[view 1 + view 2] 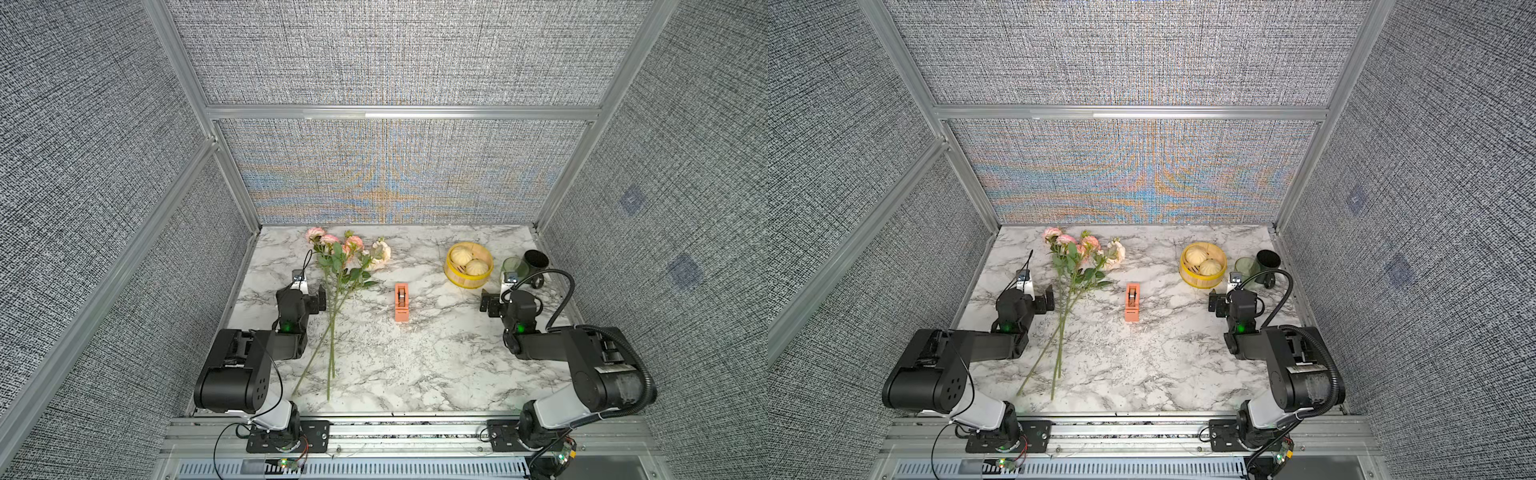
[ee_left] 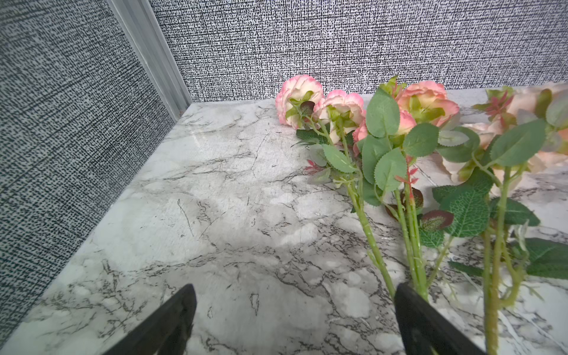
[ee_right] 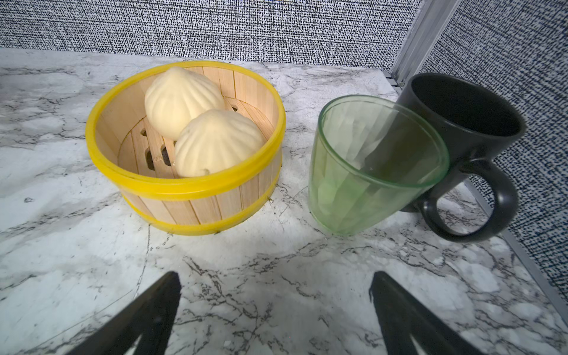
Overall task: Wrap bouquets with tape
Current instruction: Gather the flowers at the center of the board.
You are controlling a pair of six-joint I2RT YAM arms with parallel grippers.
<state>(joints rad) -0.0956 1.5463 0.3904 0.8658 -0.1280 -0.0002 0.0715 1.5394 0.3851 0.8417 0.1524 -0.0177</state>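
Black left gripper [image 2: 295,295] is hanging wide and empty beside the bouquets [image 1: 337,286], the tape [image 1: 401,308] is lying mid-table, showing in both top views but no wrist view, and the right gripper [image 3: 275,282] is gaping empty before the steamer basket [image 3: 184,188].

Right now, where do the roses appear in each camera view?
Top view: roses lie left of centre, blooms toward the back wall.
Top view: roses left of the tape dispenser, apart from it.
Left wrist: roses ahead of the open left gripper, beside one fingertip.
Right wrist: not in it.
Shared landmark: the marble table.
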